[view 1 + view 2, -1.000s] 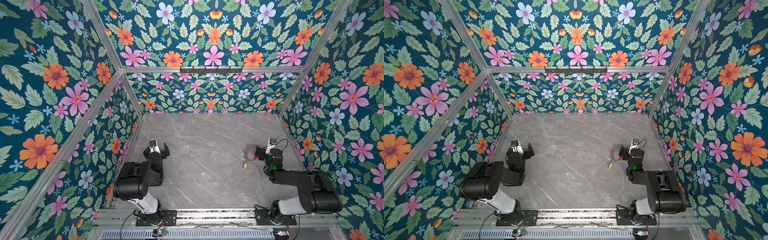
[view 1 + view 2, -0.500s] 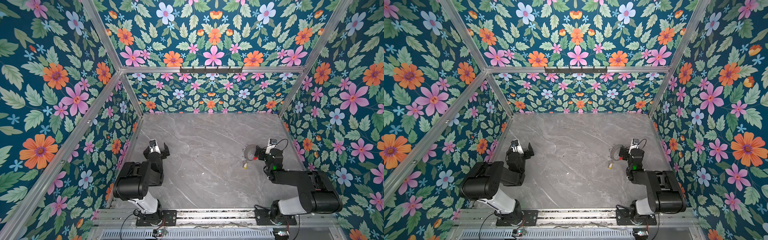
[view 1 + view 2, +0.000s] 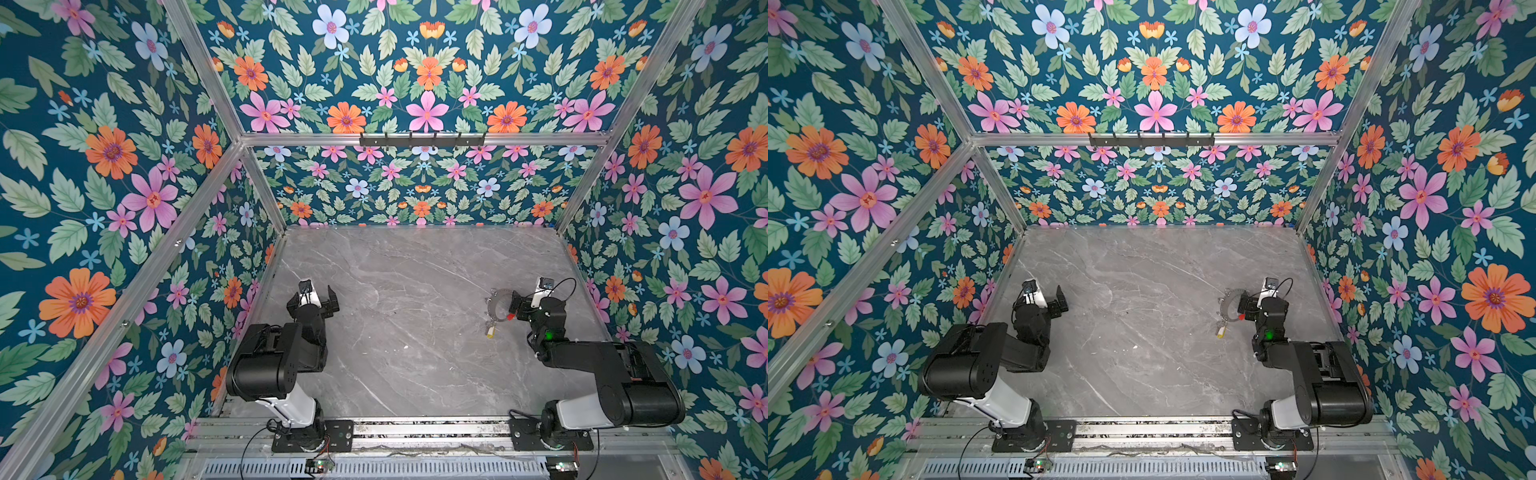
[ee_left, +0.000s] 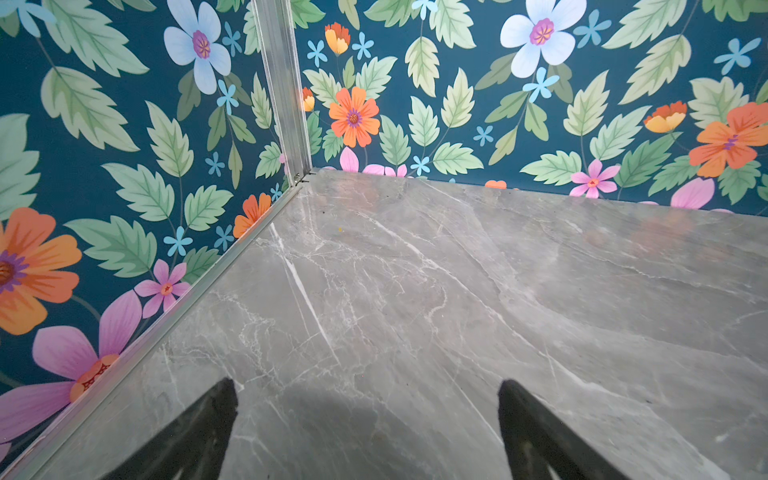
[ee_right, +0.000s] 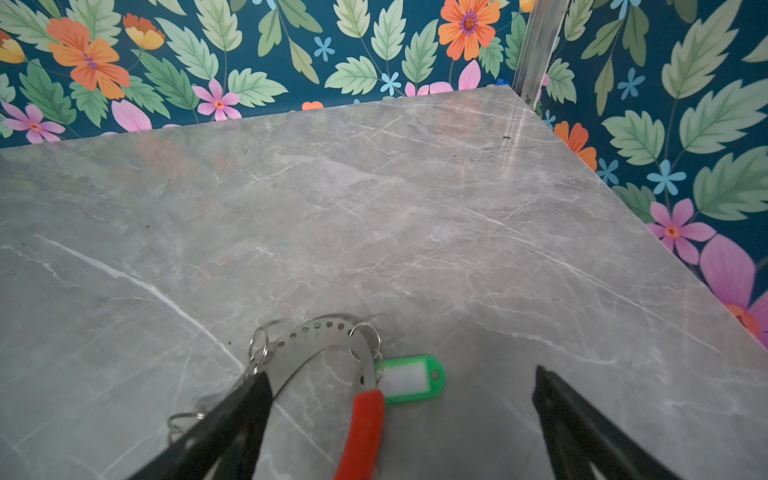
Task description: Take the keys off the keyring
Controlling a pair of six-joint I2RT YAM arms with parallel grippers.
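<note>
keyring [image 5: 324,345] flat on desk [image 5: 415,208], right side, red segment [image 5: 363,428] between spread jaws of right claw [image 5: 401,374], nothing gripped; likely poised to pin it. green tag [image 5: 411,380], yellow tag [image 3: 490,330] attached. left claw [image 4: 368,386] released, well apart.

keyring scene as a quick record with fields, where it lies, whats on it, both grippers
keyring: grey perforated ring with a red segment, flat on the marble table, right side
attached: small silver loops; green tag; yellow tag
dark key: not made out
keys off the ring: none that shows
right gripper: open, low at the ring, red segment between its fingers, nothing gripped
left gripper: open, empty, over bare table on the left
</note>
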